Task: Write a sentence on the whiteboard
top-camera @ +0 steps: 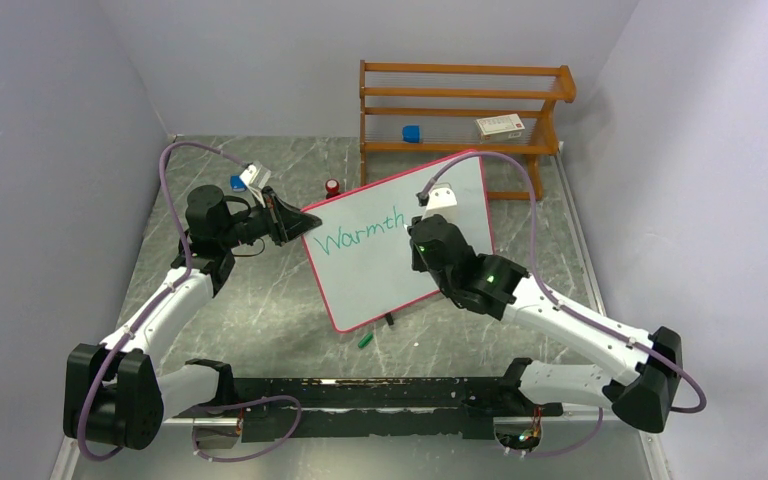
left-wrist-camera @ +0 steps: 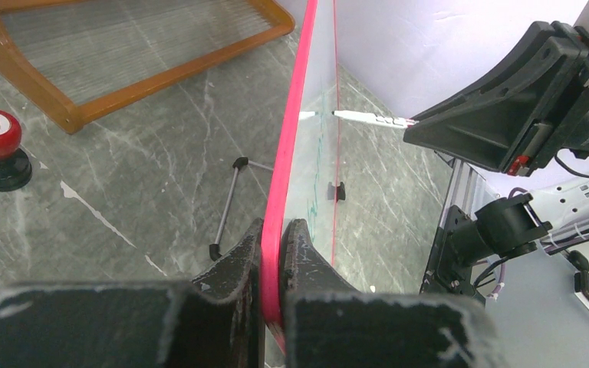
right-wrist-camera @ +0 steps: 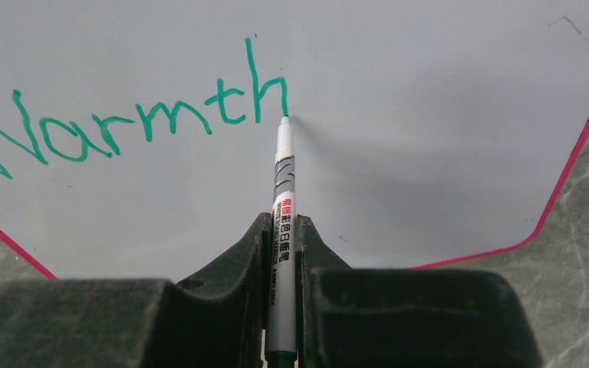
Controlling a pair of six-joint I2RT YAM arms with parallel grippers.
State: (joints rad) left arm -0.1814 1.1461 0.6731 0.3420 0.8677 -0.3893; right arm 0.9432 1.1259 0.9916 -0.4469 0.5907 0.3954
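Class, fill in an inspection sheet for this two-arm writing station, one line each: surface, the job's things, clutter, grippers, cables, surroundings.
Surface: grey veined table.
Job's things: whiteboard propped at a tilt, "Warmth" written in green; marker tip just off the board by the end of the h.
Clutter: green cap lying near the board's lower edge; red stamp beyond its far-left corner; wooden rack at the back.
Grippers: left gripper shut on the whiteboard's pink edge; right gripper shut on the marker.
Cables: purple cables loop along each arm.
Surroundings: plain pale walls.
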